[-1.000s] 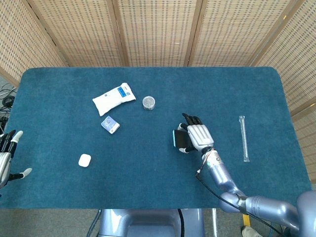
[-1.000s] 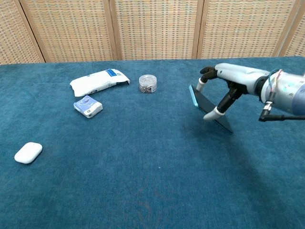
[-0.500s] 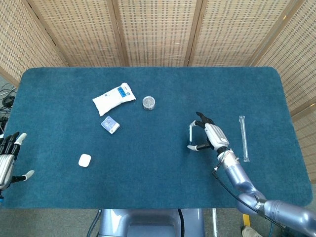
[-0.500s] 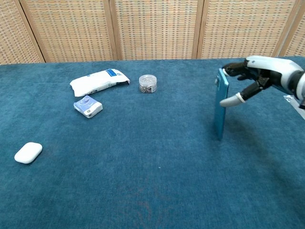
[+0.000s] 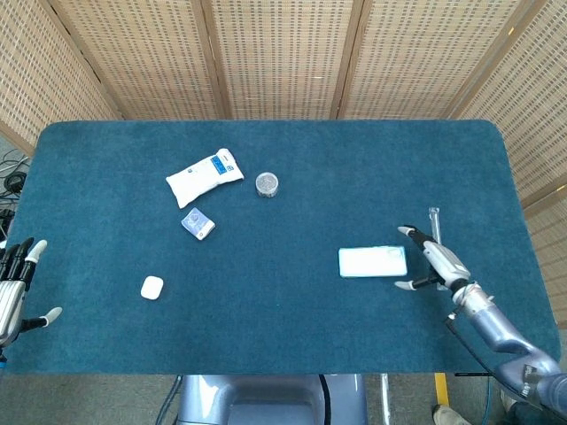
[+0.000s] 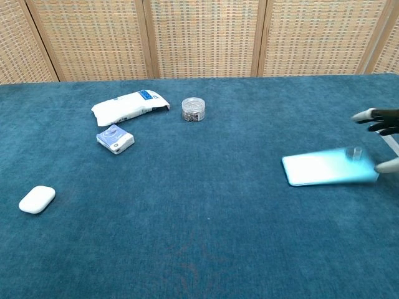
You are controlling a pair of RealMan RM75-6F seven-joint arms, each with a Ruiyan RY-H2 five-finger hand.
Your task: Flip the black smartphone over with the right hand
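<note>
The smartphone [image 5: 373,262] is still settling flat onto the counter [image 5: 292,328], light blue side up, so the flip looks nearly done. The right robot hand [image 5: 429,259] is just beside it, fingers apart and empty; next it only needs to pull away. A thin clear tube [image 5: 436,232] lies close behind the hand.

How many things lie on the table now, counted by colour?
White: 2, the pouch and the small case
Blue or pale blue: 2, the small packet and the smartphone
Clear: 2, the round jar and the tube
Total: 6
</note>
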